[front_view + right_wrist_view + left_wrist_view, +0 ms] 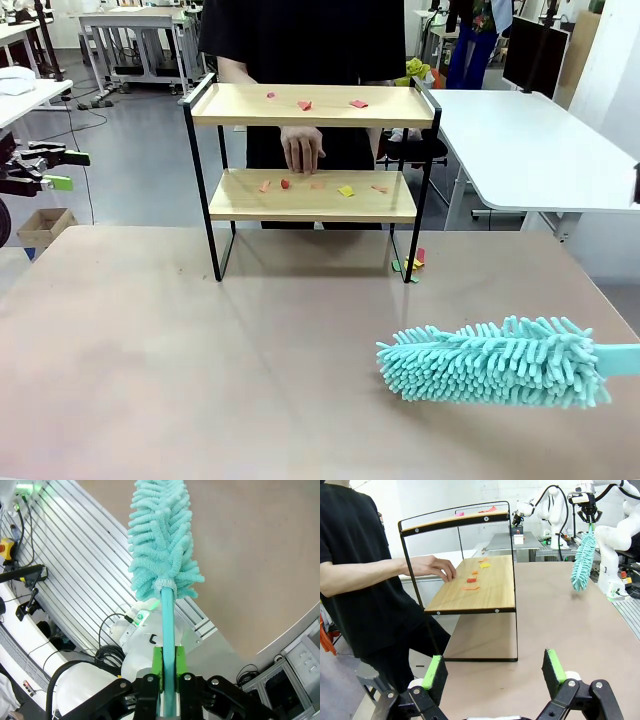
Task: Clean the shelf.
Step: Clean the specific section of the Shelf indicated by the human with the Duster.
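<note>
Shelf (310,150): stands upright at the far middle of the bench (200,350), two wooden boards in a thin black frame.
Paper scraps (305,103): small coloured bits lie on both boards, and a few more lie on the bench by the far right leg.
Person's hand (302,150): is at the lower board's far edge, behind the scraps, reaching in from the far side.
Right gripper (168,666): its fingers (158,661) are clamped on the turquoise handle of a fluffy duster (495,362), whose head hangs at the near right, well apart from the shelf.
Left gripper (495,671): its fingers (436,674) stand wide apart with nothing between them, at the far left off the bench's edge.
Stage: likely the approach — neither board looks swept yet.
Risk, hand: a sweep along the lower board would probably meet the person's hand, which lies right behind the scraps.
Risk, shelf: the rack looks light and only the person's hand may be steadying it, so a firm push from the duster against a board or the raised end rail could slide or tip it.
Risk, scraps: brushed off the far edge, they would drop to the floor — a cleaner shelf, a messier room.
Risk, grip: the thin handle is held well back from the head, so side load might twist it between the fingers.
Writing: no brand, label or print can be read on the shelf, duster or arms.
</note>
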`<move>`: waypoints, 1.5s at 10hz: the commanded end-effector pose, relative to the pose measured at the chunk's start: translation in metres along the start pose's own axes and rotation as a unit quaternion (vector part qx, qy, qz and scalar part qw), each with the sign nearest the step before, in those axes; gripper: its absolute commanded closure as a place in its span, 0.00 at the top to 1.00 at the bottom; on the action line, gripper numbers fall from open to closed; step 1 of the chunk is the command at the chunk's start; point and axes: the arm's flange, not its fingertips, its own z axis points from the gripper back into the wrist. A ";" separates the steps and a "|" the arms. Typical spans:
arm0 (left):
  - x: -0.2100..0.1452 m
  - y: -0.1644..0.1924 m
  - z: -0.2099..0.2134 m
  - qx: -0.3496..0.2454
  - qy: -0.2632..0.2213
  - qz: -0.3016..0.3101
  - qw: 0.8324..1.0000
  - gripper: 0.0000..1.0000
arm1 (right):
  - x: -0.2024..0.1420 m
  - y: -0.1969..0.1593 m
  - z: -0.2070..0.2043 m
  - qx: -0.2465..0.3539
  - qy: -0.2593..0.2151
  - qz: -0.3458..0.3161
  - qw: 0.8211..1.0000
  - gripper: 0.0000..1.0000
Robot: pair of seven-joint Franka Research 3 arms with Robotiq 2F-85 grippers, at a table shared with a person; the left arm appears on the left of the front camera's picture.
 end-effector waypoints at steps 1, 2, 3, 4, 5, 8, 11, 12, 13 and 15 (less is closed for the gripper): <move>0.002 -0.002 0.000 0.000 0.000 -0.001 1.000 1.00 | 0.001 0.000 0.001 0.003 -0.005 -0.001 1.000 0.13; 0.002 -0.002 0.000 0.000 0.000 -0.001 1.000 1.00 | 0.001 0.000 0.001 0.003 -0.005 -0.001 1.000 0.13; 0.002 -0.002 0.000 0.000 0.000 -0.001 1.000 1.00 | 0.001 0.000 0.001 0.003 -0.005 -0.001 1.000 0.13; 0.002 -0.002 0.000 0.000 0.000 -0.001 1.000 1.00 | 0.001 0.000 0.001 0.003 -0.005 -0.001 1.000 0.13; 0.002 -0.002 0.000 0.000 0.000 -0.001 1.000 1.00 | 0.001 0.000 0.001 0.003 -0.005 -0.001 1.000 0.13; 0.002 -0.002 0.000 0.000 0.000 -0.001 1.000 1.00 | 0.000 0.000 0.000 0.000 0.000 0.000 1.000 0.13; 0.002 -0.002 0.000 0.000 0.000 -0.001 1.000 1.00 | 0.024 0.028 0.027 0.043 -0.077 0.036 0.995 0.13; 0.002 -0.002 0.000 0.000 0.000 -0.001 1.000 1.00 | 0.039 0.041 0.034 0.048 -0.097 0.039 0.993 0.13; 0.002 -0.002 0.000 0.000 0.000 -0.001 1.000 1.00 | 0.054 0.053 0.039 0.063 -0.117 0.015 0.991 0.13; 0.002 -0.002 0.000 0.000 0.000 -0.001 1.000 1.00 | 0.091 0.078 0.040 0.070 -0.158 -0.038 0.984 0.13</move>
